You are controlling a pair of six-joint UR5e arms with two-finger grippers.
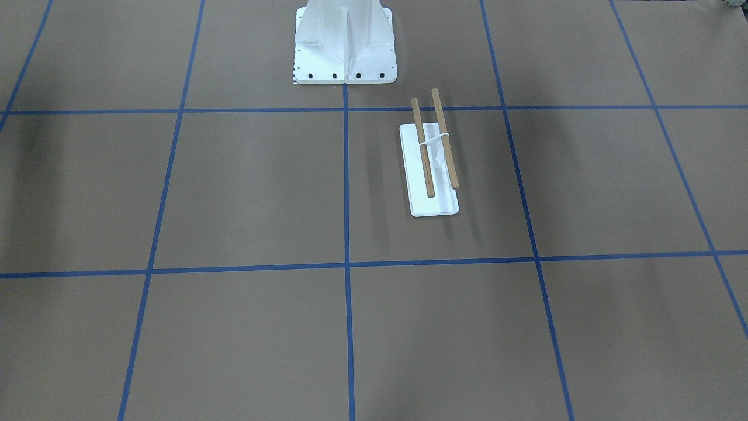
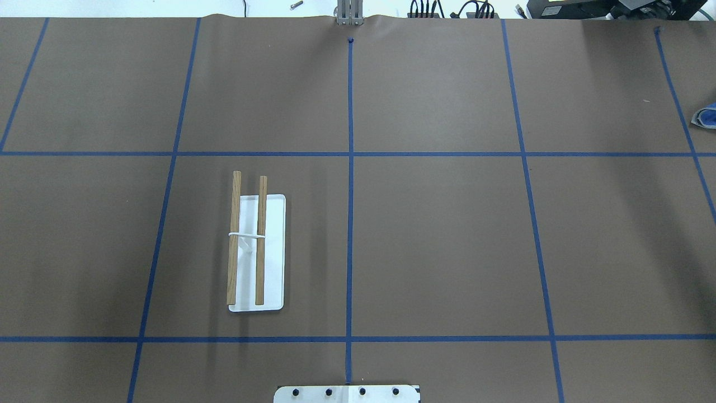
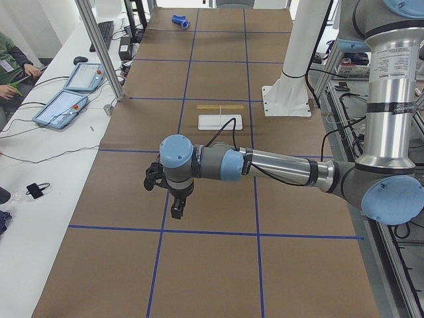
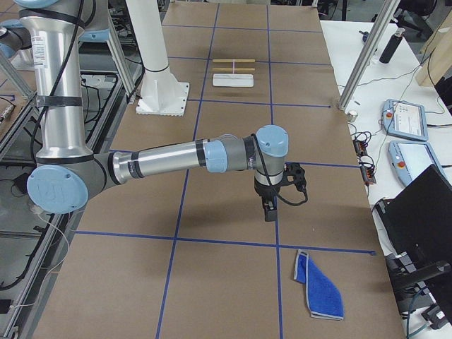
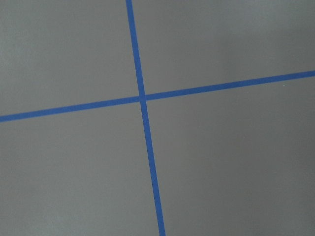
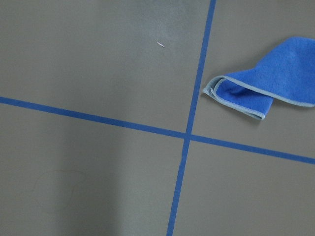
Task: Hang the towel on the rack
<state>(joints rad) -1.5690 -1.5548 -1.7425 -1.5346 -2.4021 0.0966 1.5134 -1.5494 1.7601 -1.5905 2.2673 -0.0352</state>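
The rack (image 2: 274,252) is a flat white base with two bare brown dowels, on the table's left half; it also shows in the front view (image 1: 433,204). The towel (image 4: 318,289), blue with a pale edge, lies folded on the table's far right end. It shows in the right wrist view (image 6: 266,83) and at the overhead view's right edge (image 2: 706,117). My right gripper (image 4: 268,212) hangs above the table short of the towel. My left gripper (image 3: 175,213) hangs above the table's left end. I cannot tell whether either is open or shut.
The large white bolted pedestal (image 1: 345,41) stands at the robot's side of the table. Aluminium posts (image 3: 99,50) and tablets (image 3: 63,106) stand along the operators' side. A person (image 3: 13,66) sits at that bench. Blue tape lines grid the brown table.
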